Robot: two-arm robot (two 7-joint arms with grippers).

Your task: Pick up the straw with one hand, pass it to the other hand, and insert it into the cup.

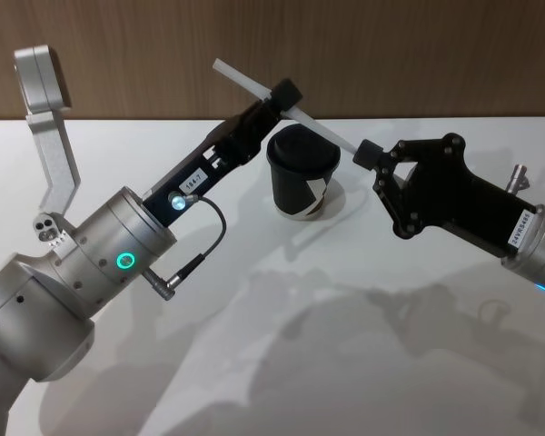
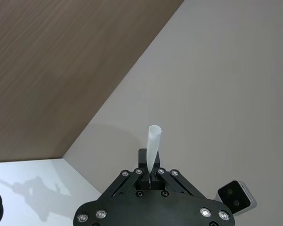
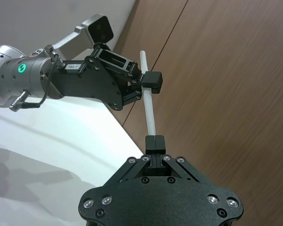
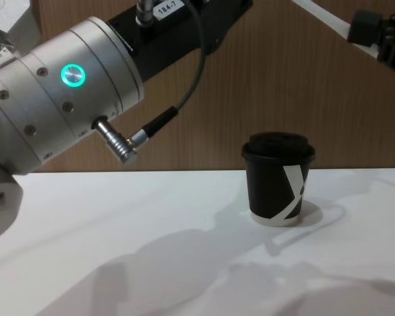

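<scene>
Handover: mid-air, just above the lidded paper cup [image 1: 300,168] on the white table [image 1: 254,345].
Position: straw [image 1: 327,130] slanted, aloft between both arms, clear of the lid.
Low end: clamped in the right gripper [image 1: 368,153], fingers closed on it.
Upper stretch: pinched by the left gripper [image 1: 282,98], tip jutting past.
Done: pickup, apparently; transfer half-made.
Remaining: one release, then insertion into the cup.

Matt white straw [image 1: 245,79], black paper cup [image 1: 293,186]
</scene>
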